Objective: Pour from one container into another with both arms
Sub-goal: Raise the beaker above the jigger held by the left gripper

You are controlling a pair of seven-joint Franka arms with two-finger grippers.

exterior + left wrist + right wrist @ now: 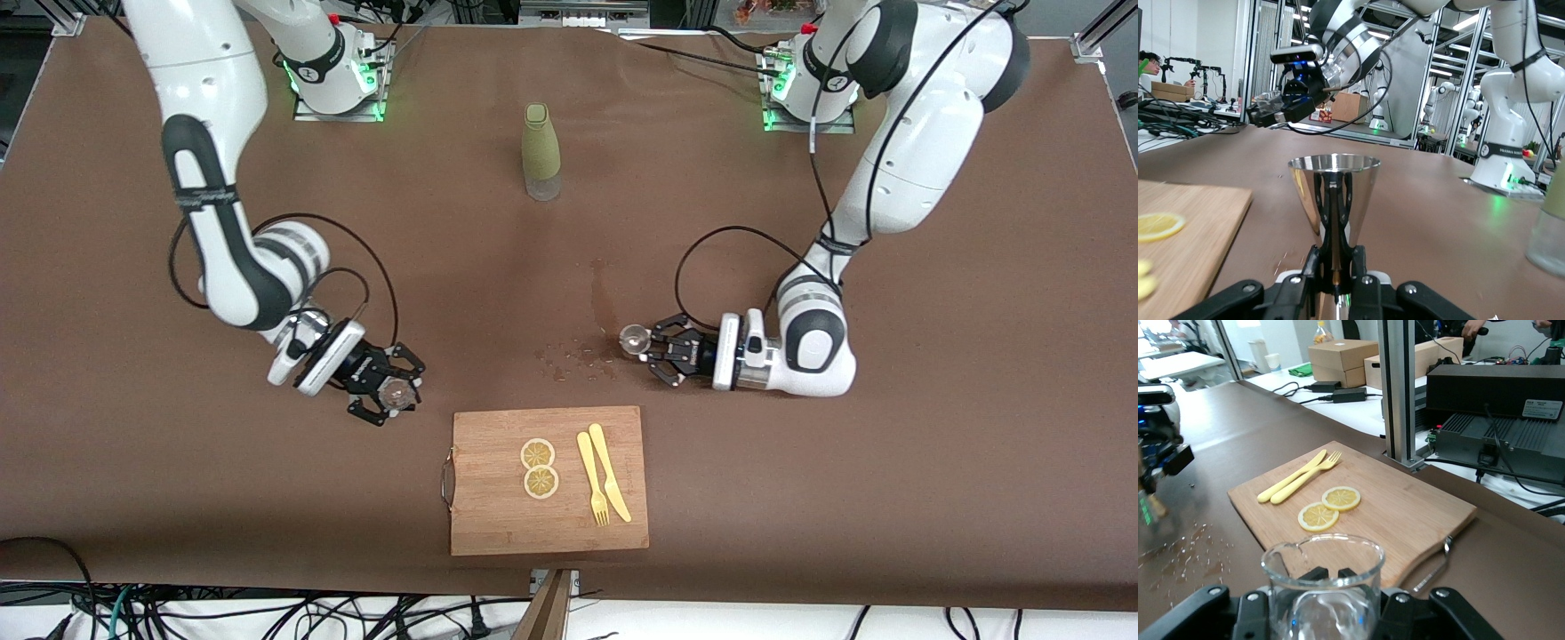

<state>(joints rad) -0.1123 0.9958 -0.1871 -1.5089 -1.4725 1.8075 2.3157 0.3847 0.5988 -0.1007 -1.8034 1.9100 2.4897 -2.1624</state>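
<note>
**Both grippers loaded, low over the tabletop**

I see the left gripper (642, 342) clamped on a steel jigger (1333, 193), upright, over the brown tabletop (889, 498) by a patch of spilled droplets (573, 360). Right gripper (402, 394) clamped on a clear glass beaker (1323, 577), just off the cutting board (498, 524) corner. Green bottle (540, 151) stands between the arm bases.

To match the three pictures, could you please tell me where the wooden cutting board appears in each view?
Front view: the cutting board lies low and central, nearest the camera.
Left wrist view: one corner shows at the picture's edge, beside the metal cup.
Right wrist view: it fills the middle.
Shared landmark: the lemon slices on the board.
</note>
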